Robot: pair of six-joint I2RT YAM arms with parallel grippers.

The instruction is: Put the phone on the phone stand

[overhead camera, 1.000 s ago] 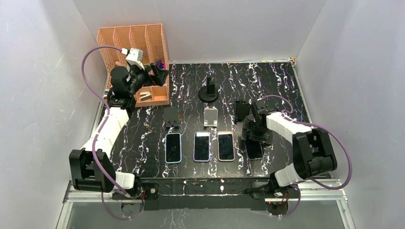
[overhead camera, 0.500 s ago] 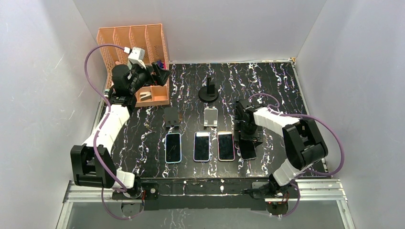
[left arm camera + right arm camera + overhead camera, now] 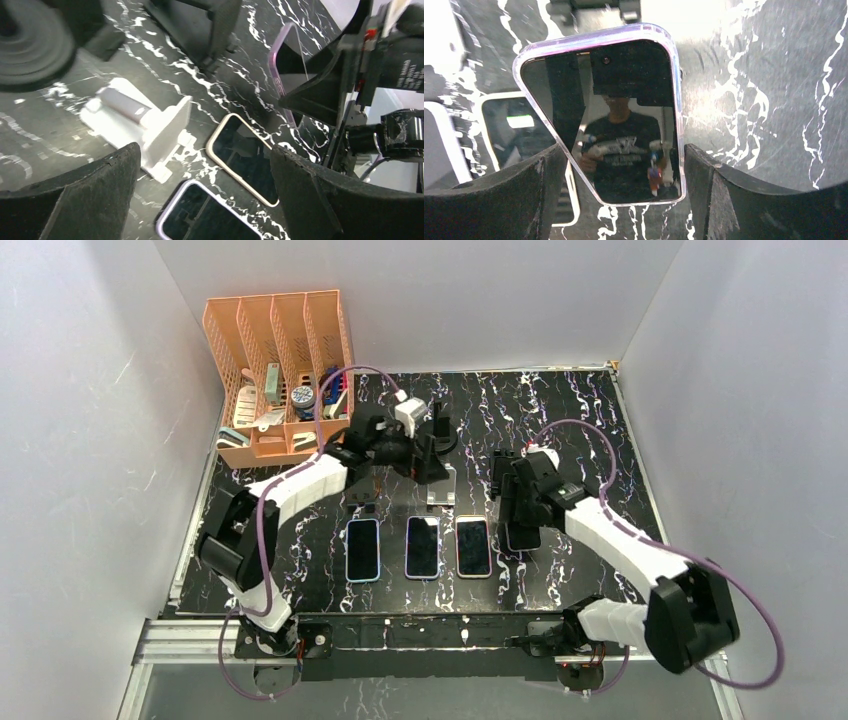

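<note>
The phone [image 3: 624,100], dark-screened in a clear purple-edged case, sits between the fingers of my right gripper [image 3: 624,147], which is shut on its two long edges. In the top view the right gripper [image 3: 520,505] holds this phone [image 3: 522,536] at the right end of the phone row, in front of a black phone stand [image 3: 505,470]. In the left wrist view the phone [image 3: 285,65] is tilted up off the table. My left gripper [image 3: 425,455] hangs open over the white phone stand [image 3: 135,120], with nothing between its fingers [image 3: 100,180].
Three more phones [image 3: 363,548] [image 3: 423,546] [image 3: 473,545] lie flat in a row. A black stand [image 3: 357,485], the white stand [image 3: 440,485] and a round-based black stand [image 3: 437,430] lie behind them. An orange organiser [image 3: 275,360] fills the back left corner.
My left arm swung from the orange organiser to the middle of the table, over the white stand. My right gripper closed on the phone and drew it up and slightly back.
</note>
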